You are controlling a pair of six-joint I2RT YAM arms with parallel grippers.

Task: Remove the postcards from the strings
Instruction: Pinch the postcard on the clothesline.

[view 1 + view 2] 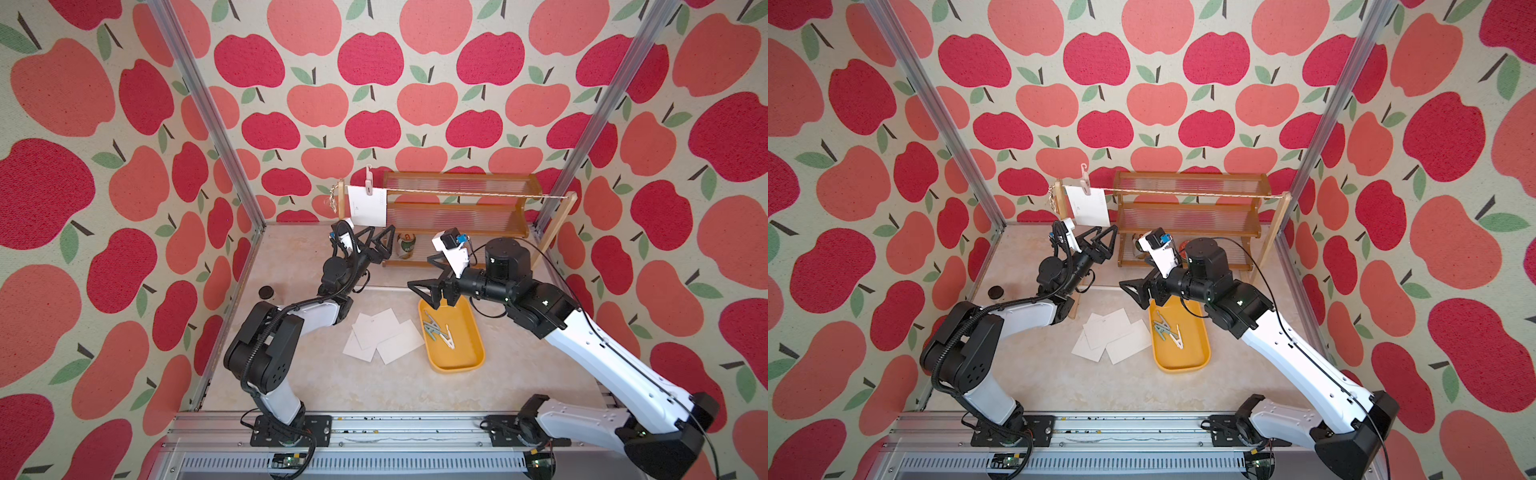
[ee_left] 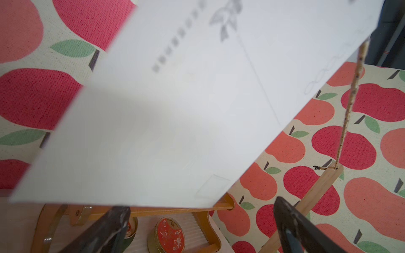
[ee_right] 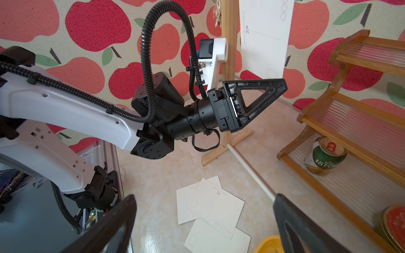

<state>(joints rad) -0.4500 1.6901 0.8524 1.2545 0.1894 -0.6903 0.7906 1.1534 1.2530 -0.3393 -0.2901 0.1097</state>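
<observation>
Cream fabric walls [image 1: 374, 62] printed with red and coral apples and green leaves close the scene on the left, far and right sides. Aluminium posts [image 1: 208, 116] rise in the two far corners. The floor is a pale, marbled beige tabletop [image 1: 332, 386], edged at the near side by a metal rail [image 1: 395, 428]. Against the far wall stands a brown wooden shelf [image 1: 457, 208] with ribbed clear tiers; its lowest tier holds a green can [image 3: 326, 157] and a red round tin [image 2: 169, 235]. The light is bright and even.

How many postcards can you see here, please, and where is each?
4. One postcard hangs from the string by a clothespin. Three lie overlapping on the table beside the tray: here, here and here. Others might hide underneath.
</observation>
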